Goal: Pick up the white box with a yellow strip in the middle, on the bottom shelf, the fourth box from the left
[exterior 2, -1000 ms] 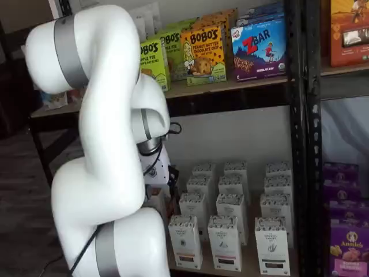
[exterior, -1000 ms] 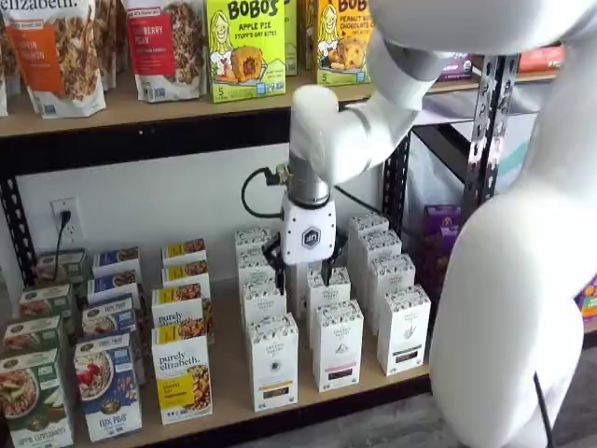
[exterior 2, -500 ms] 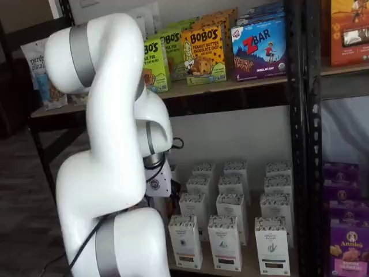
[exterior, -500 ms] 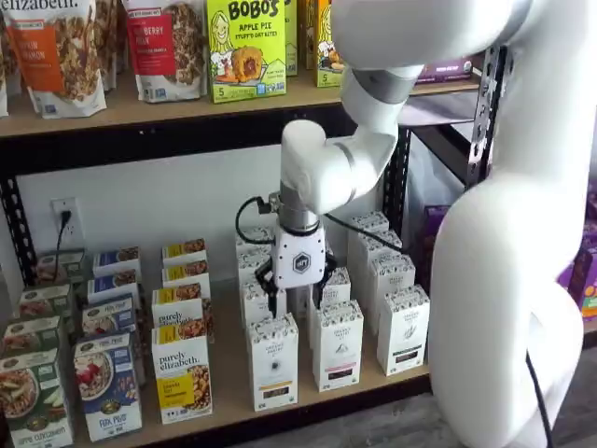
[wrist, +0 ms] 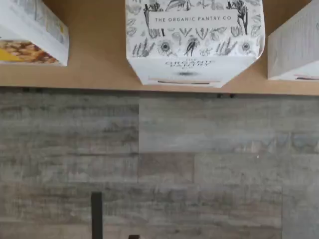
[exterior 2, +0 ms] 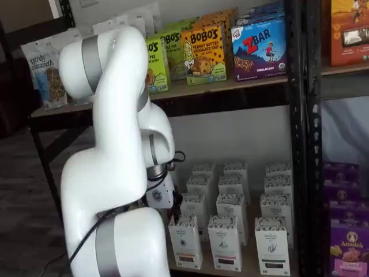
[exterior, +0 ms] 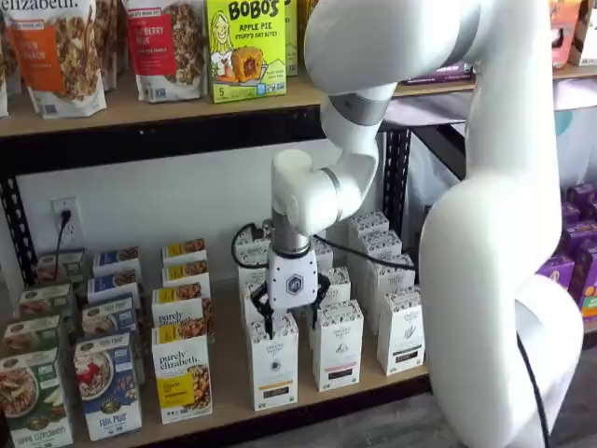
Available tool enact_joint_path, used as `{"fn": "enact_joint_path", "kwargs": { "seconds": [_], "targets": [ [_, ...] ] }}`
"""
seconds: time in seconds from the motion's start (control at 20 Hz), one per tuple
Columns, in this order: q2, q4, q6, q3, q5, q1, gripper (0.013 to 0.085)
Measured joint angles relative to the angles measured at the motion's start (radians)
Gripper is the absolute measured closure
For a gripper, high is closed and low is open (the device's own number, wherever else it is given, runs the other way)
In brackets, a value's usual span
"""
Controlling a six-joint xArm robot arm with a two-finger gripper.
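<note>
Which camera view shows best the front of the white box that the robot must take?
A shelf view shows the white box best: whole front face, unobstructed. The wrist view shows mainly its patterned top. In the other shelf view it stands beside the arm.

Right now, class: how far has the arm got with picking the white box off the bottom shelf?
Done: the tool hangs over the floor, just short of the front white box on the bottom shelf; the wrist view looks down on that box's top. In hand: lining up, black fingers apart, not closed on it. Left: move in, lower, close on the box, lift it clear.
</note>
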Motion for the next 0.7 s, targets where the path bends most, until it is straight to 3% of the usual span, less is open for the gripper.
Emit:
{"fn": "enact_joint_path", "kwargs": {
  "seconds": [0.3,0.55,0.7],
  "targets": [
    [0.101,-0.003,0.007,-0.067,-0.034,0.005,0.0130],
    [0.193,0.031,-0.029,-0.144,-0.058,0.001,0.0130],
    [0.235,0.018,-0.030,-0.189,-0.067,-0.012,0.0130]
  ]
}}
